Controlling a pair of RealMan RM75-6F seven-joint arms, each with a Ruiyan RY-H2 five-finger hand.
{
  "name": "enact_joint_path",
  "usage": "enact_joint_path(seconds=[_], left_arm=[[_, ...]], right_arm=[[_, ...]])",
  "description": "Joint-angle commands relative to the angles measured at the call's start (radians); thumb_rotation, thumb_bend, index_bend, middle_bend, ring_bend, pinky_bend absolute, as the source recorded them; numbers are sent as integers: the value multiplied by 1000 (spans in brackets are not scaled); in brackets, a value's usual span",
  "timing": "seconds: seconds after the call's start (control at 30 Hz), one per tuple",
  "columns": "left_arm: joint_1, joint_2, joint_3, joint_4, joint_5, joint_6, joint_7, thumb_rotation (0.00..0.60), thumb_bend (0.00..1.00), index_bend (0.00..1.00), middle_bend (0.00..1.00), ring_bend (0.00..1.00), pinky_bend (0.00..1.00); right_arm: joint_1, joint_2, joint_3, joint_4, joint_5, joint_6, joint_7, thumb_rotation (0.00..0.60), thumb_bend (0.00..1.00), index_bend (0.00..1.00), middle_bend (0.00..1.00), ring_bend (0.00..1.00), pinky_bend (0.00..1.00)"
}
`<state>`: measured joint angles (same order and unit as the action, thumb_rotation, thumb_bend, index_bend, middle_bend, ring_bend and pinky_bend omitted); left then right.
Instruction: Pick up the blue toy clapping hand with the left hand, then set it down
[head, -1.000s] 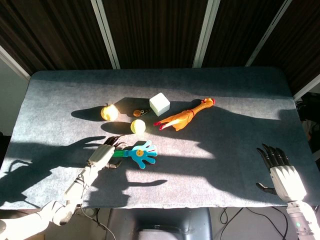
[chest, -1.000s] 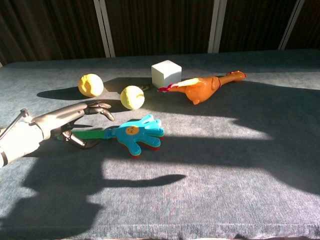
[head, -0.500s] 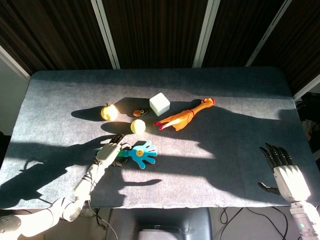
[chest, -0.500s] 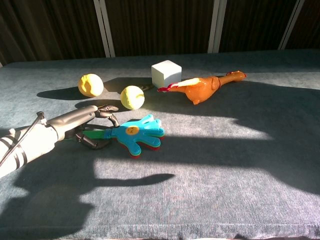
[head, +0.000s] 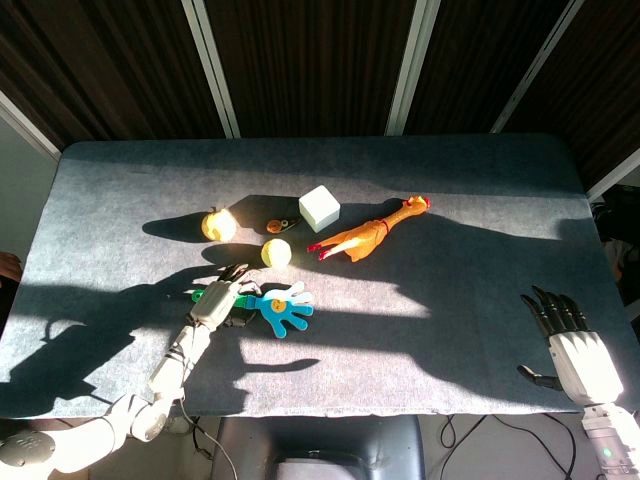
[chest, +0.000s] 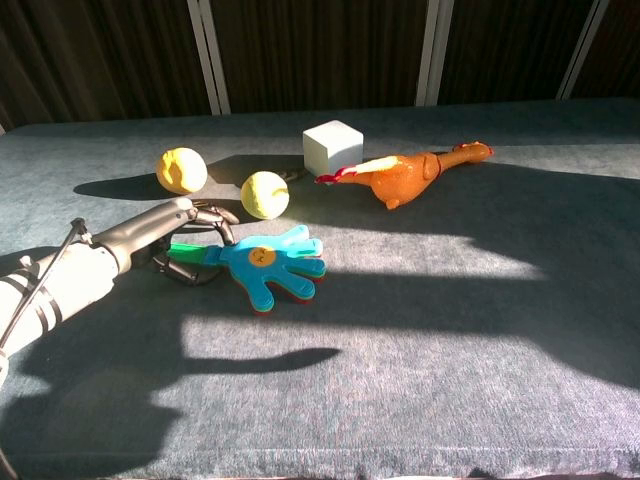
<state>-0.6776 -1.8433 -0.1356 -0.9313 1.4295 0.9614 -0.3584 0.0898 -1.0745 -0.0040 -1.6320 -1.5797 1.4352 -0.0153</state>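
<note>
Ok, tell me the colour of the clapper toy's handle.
Green; the clapper toy's handle shows best in the chest view, in the left hand.

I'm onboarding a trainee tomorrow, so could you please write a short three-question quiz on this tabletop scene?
1. True or false: the left hand holds the green handle of the blue toy clapping hand.
2. Which object lies nearest the white cube: A) the rubber chicken, B) the right hand, C) the left-most yellow ball?
3. Fill in: the right hand holds ____.

Key: 1 true; 2 A; 3 nothing, its fingers are spread near the table's edge.
</note>
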Motion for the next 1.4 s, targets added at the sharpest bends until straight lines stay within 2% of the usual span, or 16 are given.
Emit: enact_joint_path(seconds=[0.03,0.1,0.2,0.23,0.33,0.43,0.53,0.57,0.7,0.83,0.93,1.0,1.07,1.13,1.3,1.4], left_arm=[[12,-19,-1,24,13,42,-80,600,407,771,229,11,2],[24,-23,-5,23,17,72,-158,600,418,782,279,61,40],[37,-16,-6,23,38,120,-296,600,438,788,381,184,253],[40,-16,-9,26,43,138,-333,600,454,795,434,240,339],[53,-28,-21,54,59,214,-414,600,494,808,627,428,496],[65,-61,-34,120,82,322,-415,600,525,810,758,545,524],[73,-74,-45,141,90,382,-483,600,535,812,792,576,585],[74,-70,-46,135,92,394,-516,600,545,812,793,610,653],[86,16,-50,-9,99,406,-795,600,582,812,783,696,781],[98,115,-76,-143,90,416,-1026,600,588,812,782,712,795],[111,164,-95,-211,81,432,-1139,600,590,812,781,707,776],[117,174,-93,-217,87,446,-1129,600,590,812,780,701,766],[116,152,-71,-165,112,461,-1013,600,588,812,779,699,761],[108,114,-16,-85,155,448,-870,600,587,812,780,698,760],[82,84,120,34,232,323,-712,600,582,813,786,698,763],[70,72,127,86,221,275,-613,600,582,813,791,699,768]], right_arm=[[0,1,-1,0,-2,-1,2,600,192,0,0,0,0],[2,2,-4,0,-5,-4,5,600,192,0,0,0,0],[3,4,-6,0,-8,-6,9,600,193,0,0,0,0],[3,4,-6,-1,-9,-6,10,600,193,0,0,0,0],[3,4,-6,-1,-9,-6,11,600,192,0,0,0,0],[2,5,-6,-2,-10,-4,14,600,192,0,0,0,0],[1,5,-7,-3,-11,-4,12,600,192,0,0,0,0],[2,5,-8,-4,-11,-5,11,600,193,0,0,0,0],[2,13,-9,-9,-15,-4,27,600,193,0,0,0,0],[-6,21,-3,-10,-14,18,45,600,192,0,0,0,0],[-4,20,-7,-11,-14,10,42,600,192,0,0,0,0],[-1,20,-9,-13,-14,1,40,600,193,0,0,0,0],[-1,22,-10,-15,-12,-3,39,600,193,0,0,0,0],[0,21,-7,-17,-7,-5,37,600,193,0,0,0,0],[5,17,-9,-23,-3,-19,34,600,193,0,0,0,0],[7,18,-11,-24,-7,-22,45,600,193,0,0,0,0]])
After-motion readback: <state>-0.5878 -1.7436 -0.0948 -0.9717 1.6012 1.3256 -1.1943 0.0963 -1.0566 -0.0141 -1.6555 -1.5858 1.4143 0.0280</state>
